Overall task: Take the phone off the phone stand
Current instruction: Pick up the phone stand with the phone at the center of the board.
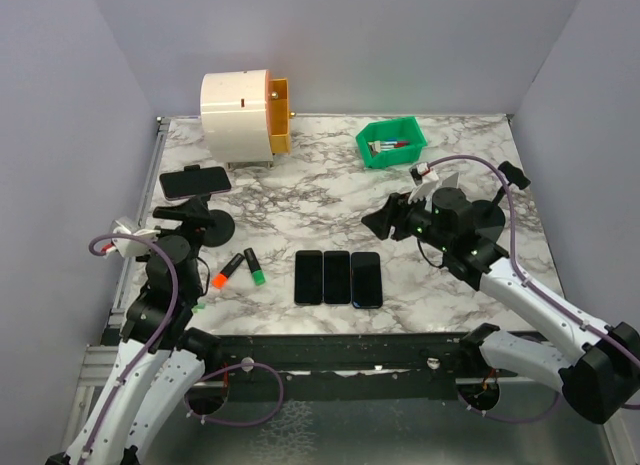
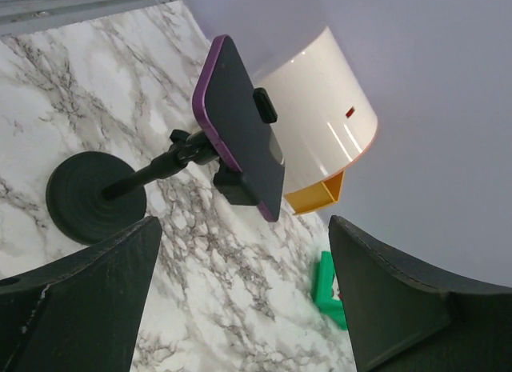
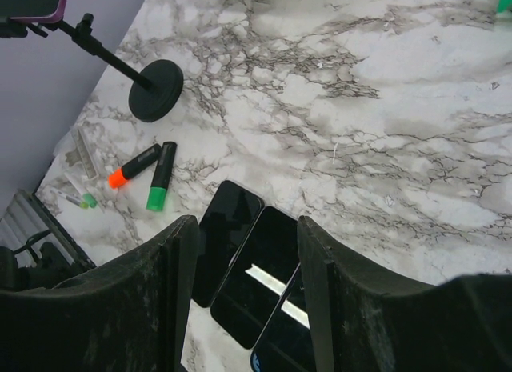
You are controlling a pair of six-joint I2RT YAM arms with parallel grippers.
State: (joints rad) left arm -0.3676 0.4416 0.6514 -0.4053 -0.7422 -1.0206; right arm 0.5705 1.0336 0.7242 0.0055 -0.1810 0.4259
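The purple-cased black phone (image 2: 240,128) sat clamped in the black round-based phone stand (image 2: 96,198) on the marble table (image 2: 48,84). The left gripper (image 2: 242,244) gaped empty before it; the right gripper (image 3: 248,236) hung parted, holding nothing.

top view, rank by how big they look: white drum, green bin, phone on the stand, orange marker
1. white drum
2. green bin
3. phone on the stand, close to the green bin and raised nearer the camera, so that pair is unsure
4. orange marker
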